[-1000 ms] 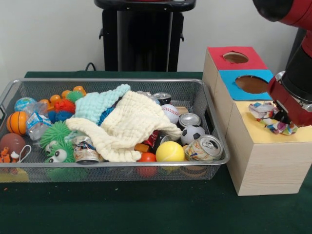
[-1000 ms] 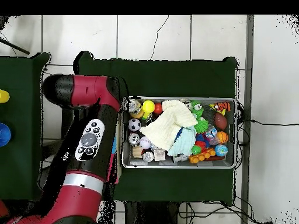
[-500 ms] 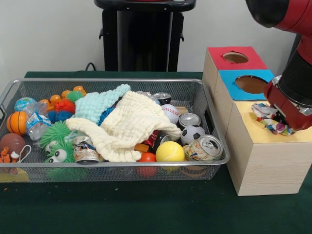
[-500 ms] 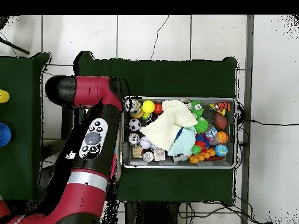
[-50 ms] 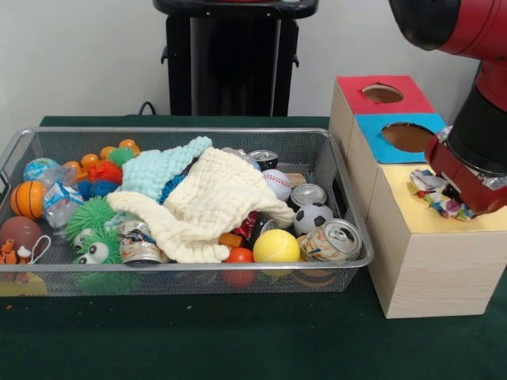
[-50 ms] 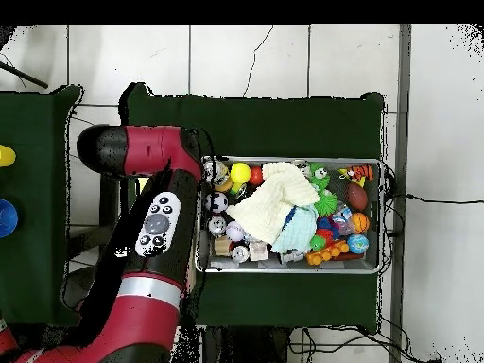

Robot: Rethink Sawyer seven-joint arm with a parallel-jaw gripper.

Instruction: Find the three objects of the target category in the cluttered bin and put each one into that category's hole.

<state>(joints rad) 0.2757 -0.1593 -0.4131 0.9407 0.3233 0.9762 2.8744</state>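
Bin (image 5: 352, 261) around table's middle held clutter; cream cloth (image 5: 210, 207) draped over cans, balls. Beyond, gripper (image 5: 453, 198) sat over box's yellow section (image 5: 432, 218), fingers clamped on crumpled multicoloured cloth (image 5: 432, 187), presumably for dropping into its hole

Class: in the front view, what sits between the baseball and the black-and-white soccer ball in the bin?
A silver can, top up, sits between the baseball and soccer ball.
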